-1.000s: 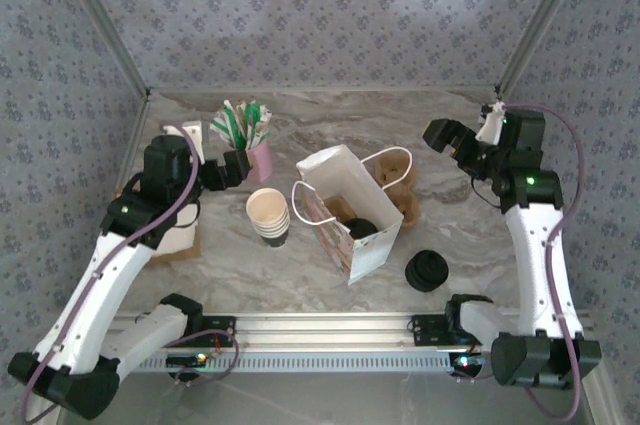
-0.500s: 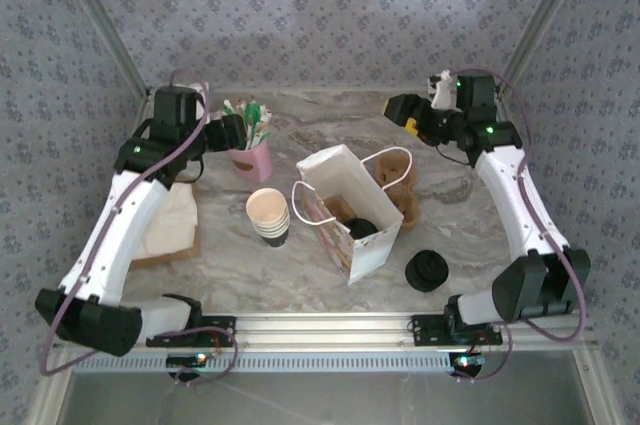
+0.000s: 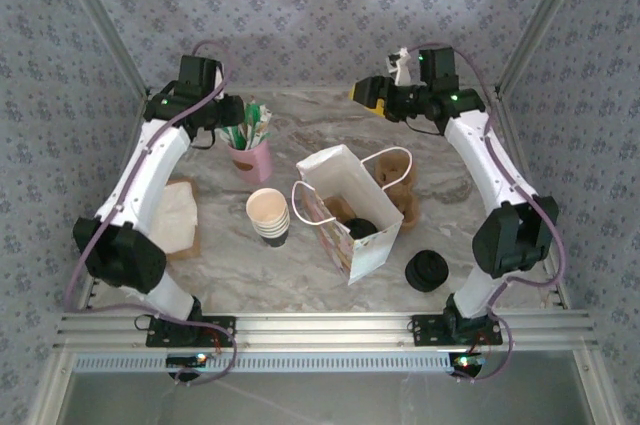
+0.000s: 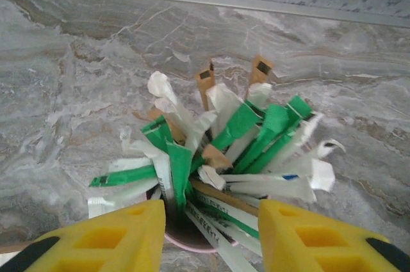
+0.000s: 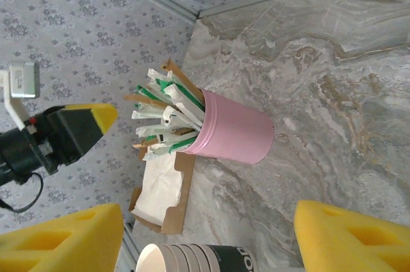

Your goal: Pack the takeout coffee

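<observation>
**Coffee looks packed; both grippers open & empty.**

You've got the coffee (image 3: 361, 228) down inside the bag (image 3: 372, 250). That's well back toward the bases from the right gripper (image 3: 372, 100), and off to the right of the left gripper (image 4: 211, 233). All you see of it is a round black top thru the open bag mouth. The cup's side is hidden by the bag wall, so can't tell if it sits straight. Left gripper has its fingers spread, nothing held, hovering just above the packets (image 4: 218, 144) in the pink cup (image 5: 234, 134). Right gripper is spread wide too, nothing btwn the fingers, up in the air w/ the pink cup ahead of it. My read: main step's done, and what's left is extras at most, e.g. packets.
</observation>
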Robot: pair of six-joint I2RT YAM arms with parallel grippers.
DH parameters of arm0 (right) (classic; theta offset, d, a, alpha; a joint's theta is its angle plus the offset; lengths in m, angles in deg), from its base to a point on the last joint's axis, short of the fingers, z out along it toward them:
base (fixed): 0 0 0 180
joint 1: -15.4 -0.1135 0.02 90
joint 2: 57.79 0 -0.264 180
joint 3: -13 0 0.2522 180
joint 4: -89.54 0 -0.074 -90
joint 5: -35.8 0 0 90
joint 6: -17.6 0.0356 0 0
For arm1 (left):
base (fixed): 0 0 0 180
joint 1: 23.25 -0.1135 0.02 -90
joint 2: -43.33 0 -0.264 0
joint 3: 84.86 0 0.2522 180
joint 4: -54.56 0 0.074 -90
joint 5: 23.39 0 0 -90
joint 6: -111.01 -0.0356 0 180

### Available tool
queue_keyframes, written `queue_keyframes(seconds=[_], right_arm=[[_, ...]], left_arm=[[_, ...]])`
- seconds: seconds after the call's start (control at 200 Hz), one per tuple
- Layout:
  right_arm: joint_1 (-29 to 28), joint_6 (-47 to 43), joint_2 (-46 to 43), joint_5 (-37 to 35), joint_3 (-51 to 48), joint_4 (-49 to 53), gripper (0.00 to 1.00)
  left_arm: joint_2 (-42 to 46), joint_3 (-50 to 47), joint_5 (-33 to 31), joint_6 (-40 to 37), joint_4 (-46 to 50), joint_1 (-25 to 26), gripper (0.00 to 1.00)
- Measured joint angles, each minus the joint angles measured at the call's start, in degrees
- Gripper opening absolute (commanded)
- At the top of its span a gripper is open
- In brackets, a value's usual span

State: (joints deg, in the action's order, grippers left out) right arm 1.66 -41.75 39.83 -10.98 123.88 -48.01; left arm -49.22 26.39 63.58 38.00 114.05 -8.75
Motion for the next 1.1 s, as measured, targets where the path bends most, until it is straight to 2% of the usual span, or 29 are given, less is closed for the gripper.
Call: queue_keyframes(seconds=[0.095,0.27,0.615,1.099], right_arm=[[-0.6,0.0,1.2,0.9,0.9,0.0,0.73],[-0.7,0.0,1.4,1.9,1.3,0.3,0.73],[-0.7,0.0,1.4,2.7,1.8,0.8,0.73],[-0.7,0.0,1.5,2.7,1.8,1.1,0.73]], left_arm=[[-3.1,2.7,0.0,-0.2,1.0,-0.4,0.34],[-7.4,6.8,0.8,-0.6,2.8,-0.4,0.32],[-9.6,8.5,2.2,-0.7,4.2,-0.4,0.30],[-13.7,11.6,2.4,-2.0,6.9,-0.2,0.17]])
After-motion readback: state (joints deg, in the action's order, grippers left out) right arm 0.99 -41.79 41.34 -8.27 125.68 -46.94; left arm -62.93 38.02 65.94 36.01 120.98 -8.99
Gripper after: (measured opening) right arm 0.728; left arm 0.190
